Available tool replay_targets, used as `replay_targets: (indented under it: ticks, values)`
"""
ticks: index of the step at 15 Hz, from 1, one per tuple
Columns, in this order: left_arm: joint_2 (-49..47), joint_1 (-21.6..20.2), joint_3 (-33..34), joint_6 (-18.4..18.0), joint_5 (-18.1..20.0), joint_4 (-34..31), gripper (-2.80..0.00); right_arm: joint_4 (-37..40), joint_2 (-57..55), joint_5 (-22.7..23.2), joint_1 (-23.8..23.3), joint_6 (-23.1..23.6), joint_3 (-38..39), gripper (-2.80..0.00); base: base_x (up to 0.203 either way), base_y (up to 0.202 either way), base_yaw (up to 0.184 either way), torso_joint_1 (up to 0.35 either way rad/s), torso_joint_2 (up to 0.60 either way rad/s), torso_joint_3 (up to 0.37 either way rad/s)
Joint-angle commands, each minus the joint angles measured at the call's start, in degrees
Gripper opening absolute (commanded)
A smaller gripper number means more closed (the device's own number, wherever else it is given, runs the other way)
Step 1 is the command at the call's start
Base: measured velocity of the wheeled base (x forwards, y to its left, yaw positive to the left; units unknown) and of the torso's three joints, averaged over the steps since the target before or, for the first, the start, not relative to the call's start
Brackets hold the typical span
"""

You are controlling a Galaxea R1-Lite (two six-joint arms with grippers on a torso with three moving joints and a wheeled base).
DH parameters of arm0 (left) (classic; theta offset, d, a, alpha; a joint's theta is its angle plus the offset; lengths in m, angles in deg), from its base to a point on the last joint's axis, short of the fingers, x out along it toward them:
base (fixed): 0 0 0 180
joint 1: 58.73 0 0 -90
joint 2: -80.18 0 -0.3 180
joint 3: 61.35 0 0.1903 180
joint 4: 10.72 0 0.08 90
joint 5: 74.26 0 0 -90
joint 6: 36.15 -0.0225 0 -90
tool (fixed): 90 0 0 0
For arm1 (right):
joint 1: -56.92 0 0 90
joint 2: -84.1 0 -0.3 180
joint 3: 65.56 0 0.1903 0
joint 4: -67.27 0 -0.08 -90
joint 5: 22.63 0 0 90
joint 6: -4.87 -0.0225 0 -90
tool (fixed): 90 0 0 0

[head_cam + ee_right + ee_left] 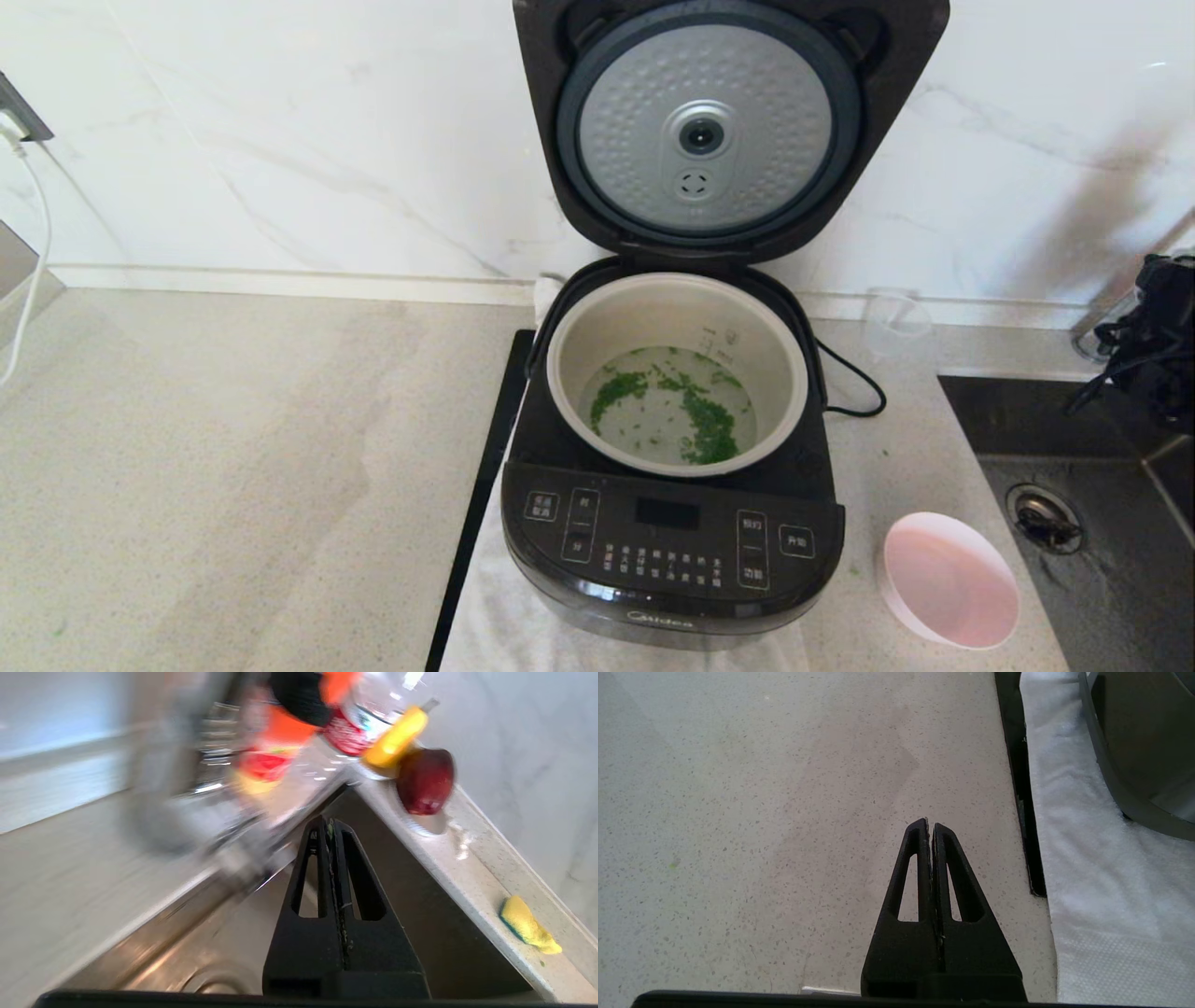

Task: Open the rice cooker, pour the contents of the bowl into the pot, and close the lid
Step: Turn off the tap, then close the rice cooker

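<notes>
- Pouring looks done: green bits [695, 411] lie in the pot [571, 366] of my rice cooker [667, 551]; the pink bowl [950, 579] sits empty on the counter to its right, beside the sink [1102, 597]
- The lid [709, 131] stands upright, so I judge closing it comes next: reach up behind it, push down until it latches
- My right gripper [331, 826] hangs over the sink, fingers pressed together, empty
- My left gripper [930, 825] is parked over bare counter, likewise closed, holding nothing
</notes>
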State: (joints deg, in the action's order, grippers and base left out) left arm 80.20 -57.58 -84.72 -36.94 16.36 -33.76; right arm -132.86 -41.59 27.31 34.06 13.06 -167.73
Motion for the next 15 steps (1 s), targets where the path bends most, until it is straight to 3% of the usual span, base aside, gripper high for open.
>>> replay_targets:
  ticks: [1, 6, 10, 13, 15]
  values:
    - [0.06, 0.00, 0.09, 0.00, -0.01, 0.02, -2.80, -0.10, 9.57, -0.15, 0.88, -0.05, 7.34, -2.80, 0.000, 0.000, 0.000, 0.000, 0.00, 0.000]
    - [0.06, 0.00, 0.09, 0.00, -0.01, 0.02, -2.80, 0.37, 23.91, 2.50, 3.77, -0.36, 19.82, -2.80, 0.000, 0.000, 0.000, 0.000, 0.00, 0.000]
    - [0.06, 0.00, 0.09, 0.00, -0.01, 0.02, -2.80, 5.09, 35.64, 8.75, 11.44, -3.15, 26.16, -2.80, 0.000, 0.000, 0.000, 0.000, 0.00, 0.000]
    - [0.06, 0.00, 0.09, 0.00, -0.01, 0.02, -2.80, 24.73, 43.92, 16.90, 17.08, -11.13, 22.81, -2.80, 0.000, 0.000, 0.000, 0.000, 0.00, 0.000]
    - [0.06, 0.00, 0.09, 0.00, -0.01, 0.02, -2.80, 39.46, 46.36, 25.31, 18.67, -18.75, 13.36, -2.80, 0.000, 0.000, 0.000, 0.000, 0.00, 0.000]
